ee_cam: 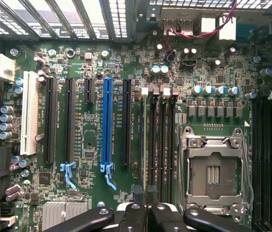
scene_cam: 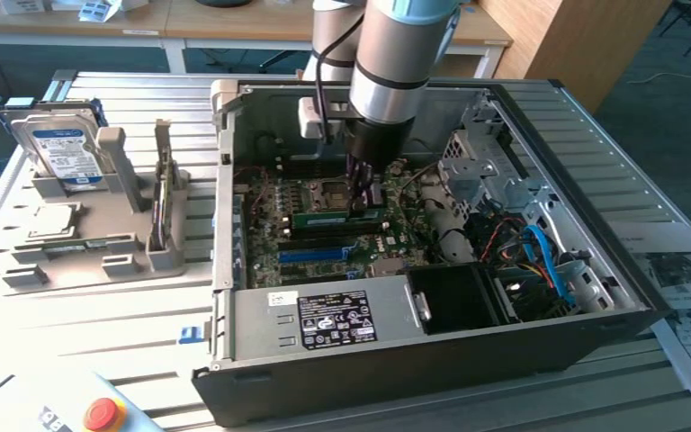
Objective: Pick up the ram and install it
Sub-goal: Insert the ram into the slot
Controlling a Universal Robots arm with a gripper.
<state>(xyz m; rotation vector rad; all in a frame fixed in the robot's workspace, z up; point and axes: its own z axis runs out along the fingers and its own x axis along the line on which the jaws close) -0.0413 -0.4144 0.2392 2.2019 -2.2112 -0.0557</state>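
Robot arm is reaching straight down into the open black sheet-metal PC case (scene_cam: pixel 442 360). The hand (scene_cam: pixel 363 202) sits low over the green motherboard (ee_cam: pixel 92 140). It's pinched narrow on the ram (scene_cam: pixel 327 217), a thin flat green stick that runs lengthwise along the long black memory slots (ee_cam: pixel 157 140). From the wrist view you see the stick edge-on as a skinny line between the two dark blocky fingers (ee_cam: pixel 153 195). Can't tell whether it's actually seated in a slot or just hovering on top.

Right beside those slots is the square CPU socket (ee_cam: pixel 213 169) with its shiny stamped-metal frame, empty in the middle. On the other side of the slots are the expansion slots: several black ones, one long glossy blue one (ee_cam: pixel 107 125) and a white one (ee_cam: pixel 29 111). There are little round silver-topped capacitors all over.

In the exterior view, the boxy grey power supply (scene_cam: pixel 321 319) with a black label fills the near edge of the case, and a flat blue cable (scene_cam: pixel 543 252) loops at the exterior view's right.

Outside the case, on the ribbed aluminium bench (scene_cam: pixel 82 333), a matte grey holder (scene_cam: pixel 118 261) carries a hard drive (scene_cam: pixel 64 153) standing upright with a blue-and-white label. A flat square silver processor chip (scene_cam: pixel 55 219) lies in front of it.
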